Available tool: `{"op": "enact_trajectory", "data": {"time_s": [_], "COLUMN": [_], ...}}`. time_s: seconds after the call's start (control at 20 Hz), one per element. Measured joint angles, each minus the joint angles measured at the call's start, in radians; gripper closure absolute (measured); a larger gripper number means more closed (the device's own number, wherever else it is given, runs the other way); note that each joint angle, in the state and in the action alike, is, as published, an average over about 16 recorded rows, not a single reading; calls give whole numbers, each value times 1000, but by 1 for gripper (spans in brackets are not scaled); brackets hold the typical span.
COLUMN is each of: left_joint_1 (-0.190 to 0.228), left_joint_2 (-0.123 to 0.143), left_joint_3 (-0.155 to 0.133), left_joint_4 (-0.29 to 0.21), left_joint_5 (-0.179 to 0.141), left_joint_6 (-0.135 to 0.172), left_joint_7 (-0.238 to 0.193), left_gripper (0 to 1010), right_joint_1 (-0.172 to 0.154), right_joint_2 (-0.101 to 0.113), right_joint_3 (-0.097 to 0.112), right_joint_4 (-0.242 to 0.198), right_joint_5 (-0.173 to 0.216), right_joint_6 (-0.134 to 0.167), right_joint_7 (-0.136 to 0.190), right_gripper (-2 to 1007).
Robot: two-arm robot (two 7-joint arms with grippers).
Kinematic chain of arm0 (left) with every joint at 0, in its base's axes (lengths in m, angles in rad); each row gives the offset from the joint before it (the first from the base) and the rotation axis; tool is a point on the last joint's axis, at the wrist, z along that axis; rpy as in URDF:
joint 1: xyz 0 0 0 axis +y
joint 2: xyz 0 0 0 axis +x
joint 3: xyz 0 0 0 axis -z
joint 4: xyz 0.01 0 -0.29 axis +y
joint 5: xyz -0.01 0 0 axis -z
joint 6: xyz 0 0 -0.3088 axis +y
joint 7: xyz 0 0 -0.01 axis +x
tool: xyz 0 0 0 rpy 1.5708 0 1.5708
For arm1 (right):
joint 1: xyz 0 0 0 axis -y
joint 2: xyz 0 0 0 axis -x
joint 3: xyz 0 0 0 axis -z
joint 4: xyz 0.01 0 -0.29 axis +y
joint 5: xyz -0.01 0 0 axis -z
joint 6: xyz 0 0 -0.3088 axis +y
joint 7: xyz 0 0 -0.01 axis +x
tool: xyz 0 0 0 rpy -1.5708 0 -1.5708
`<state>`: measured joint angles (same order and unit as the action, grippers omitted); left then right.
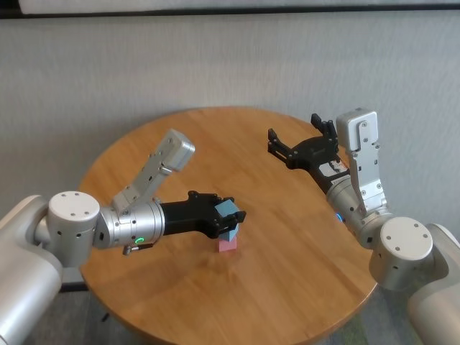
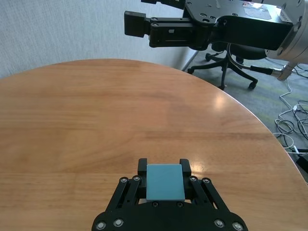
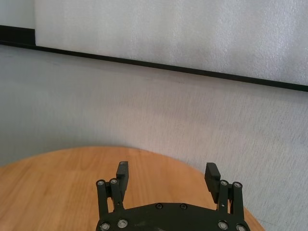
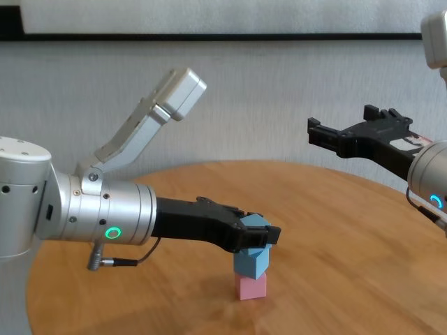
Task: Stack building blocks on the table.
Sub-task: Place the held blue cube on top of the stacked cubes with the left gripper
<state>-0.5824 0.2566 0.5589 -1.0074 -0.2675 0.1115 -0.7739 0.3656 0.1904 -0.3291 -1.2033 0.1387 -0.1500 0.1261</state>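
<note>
Left gripper (image 4: 262,235) pinches the third block (image 4: 257,225) over the blue-on-pink stack (image 4: 251,273), unreleased; right gripper (image 1: 300,142) hangs spread, idle.

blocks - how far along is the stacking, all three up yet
Done: a light blue block sits on the pink block, turned a little askew. In hand: the left tool is shut on the second light blue block, just above that stack. Left: set it on top and release. The right tool hangs open over the table, idle.

My table (image 1: 287,244) is showing glossy wood grain; matte blocks (image 4: 250,262), black plastic-looking left gripper (image 4: 262,236).
</note>
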Motion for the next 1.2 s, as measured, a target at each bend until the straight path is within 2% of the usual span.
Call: {"op": "enact_trajectory", "data": {"time_s": [0.55,1.2], "left_joint_1": [-8,-13], "left_joint_2": [7,14], "left_joint_3": [24,38], "left_joint_4": [8,6], "left_joint_5": [-18,-16], "left_joint_6": [7,16], "left_joint_7": [8,6], "left_gripper": [605,600], "right_joint_1": [0,0], "right_joint_2": [0,0], "right_joint_3": [0,0], "right_joint_4": [0,0], "right_joint_5": [0,0], "right_joint_6": [0,0], "right_joint_7": [0,0], "right_gripper": [4,5]}}
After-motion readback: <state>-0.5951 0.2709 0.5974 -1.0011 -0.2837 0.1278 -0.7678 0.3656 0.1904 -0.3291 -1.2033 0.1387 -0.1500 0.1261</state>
